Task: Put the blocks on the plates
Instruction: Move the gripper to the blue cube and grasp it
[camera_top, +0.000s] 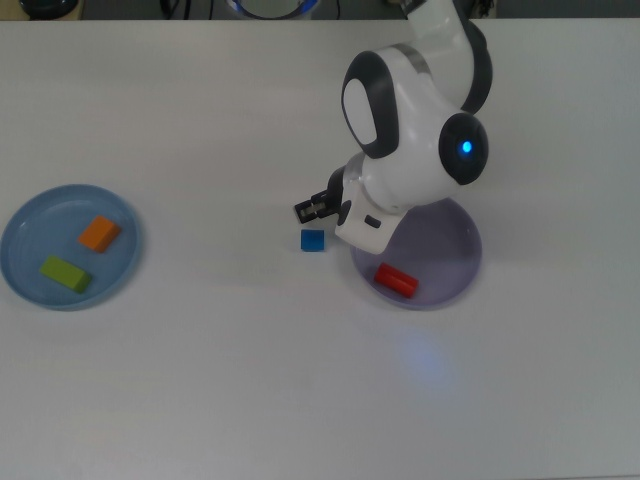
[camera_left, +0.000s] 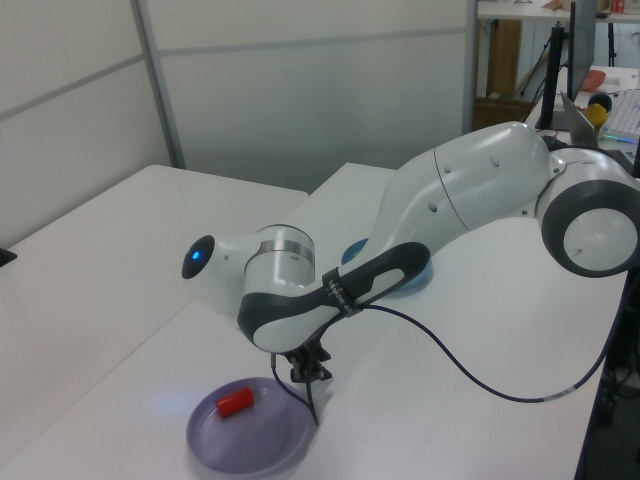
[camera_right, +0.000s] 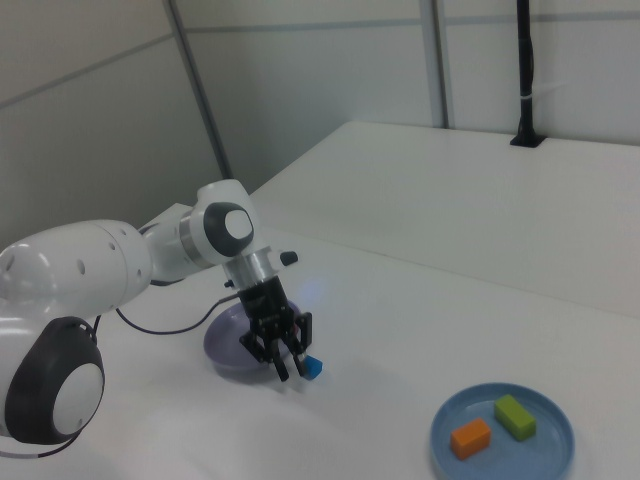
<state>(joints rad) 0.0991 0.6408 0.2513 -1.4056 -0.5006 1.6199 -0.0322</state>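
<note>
Small blue cube (camera_top: 313, 240) on the white bench (camera_top: 200, 350): looks light, rigid, flat-sided; grip opposite faces. Pincer (camera_right: 287, 366) empty beside it, partly open.

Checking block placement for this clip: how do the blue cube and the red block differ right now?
The blue cube sits on the bare white table, just off the lavender plate; the red block lies inside that plate. The blue cube is short and squarish; the red block is a longer oblong. The blue cube lies right by the gripper; the red block lies farther from it. Both are small, solid-coloured and unheld.
</note>
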